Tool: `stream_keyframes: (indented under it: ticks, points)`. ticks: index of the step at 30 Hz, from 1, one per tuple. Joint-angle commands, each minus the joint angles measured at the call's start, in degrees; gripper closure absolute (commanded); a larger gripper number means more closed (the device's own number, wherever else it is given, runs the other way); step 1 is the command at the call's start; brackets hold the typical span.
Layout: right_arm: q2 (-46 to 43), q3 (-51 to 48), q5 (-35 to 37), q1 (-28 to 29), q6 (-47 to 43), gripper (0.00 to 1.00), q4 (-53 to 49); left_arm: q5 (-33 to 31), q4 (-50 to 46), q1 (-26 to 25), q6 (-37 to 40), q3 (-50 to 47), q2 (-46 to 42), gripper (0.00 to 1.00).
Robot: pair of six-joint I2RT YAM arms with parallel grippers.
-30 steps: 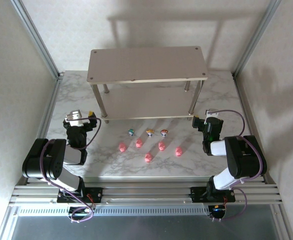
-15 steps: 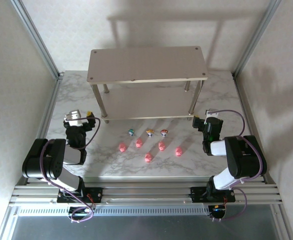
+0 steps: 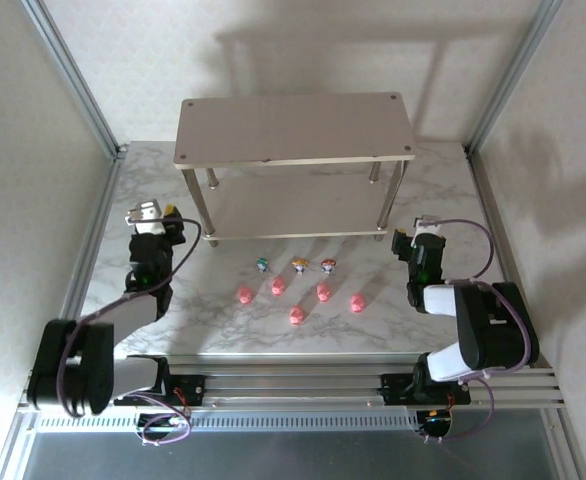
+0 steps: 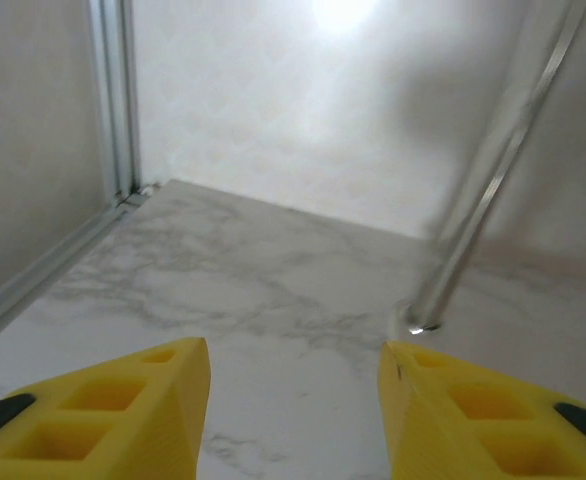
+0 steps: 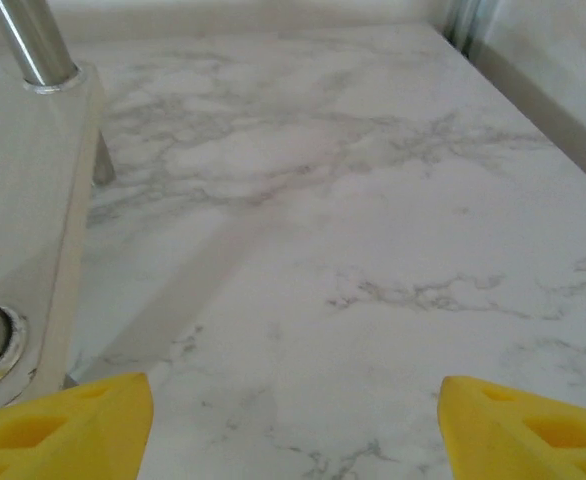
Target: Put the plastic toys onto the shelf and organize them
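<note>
Lying between both parted jaws, well apart, plastic toys, before shelf

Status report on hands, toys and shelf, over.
Left hand open, empty. Right hand open, empty. Eight toys on table before shelf. No obstacle seen.
</note>
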Motion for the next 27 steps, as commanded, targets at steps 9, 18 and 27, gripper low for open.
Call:
stream_keyframes:
  ticks: [9, 18, 27]
  points:
    - [-23.6, 18.2, 5.0, 11.0, 10.5, 0.26, -52.6, -8.1, -28.9, -12.2, -10.8, 1.7, -16.7, 0.52]
    - [-27.9, 22.0, 12.1, 32.4, 31.7, 0.19, -76.1, -6.0, -39.3, -13.5, -13.3, 4.5, -19.5, 0.47]
    - [-11.7, 29.5, 17.7, 45.6, 41.2, 0.15, -79.8, -3.9, -43.4, -13.6, -14.3, 6.9, -18.7, 0.48]
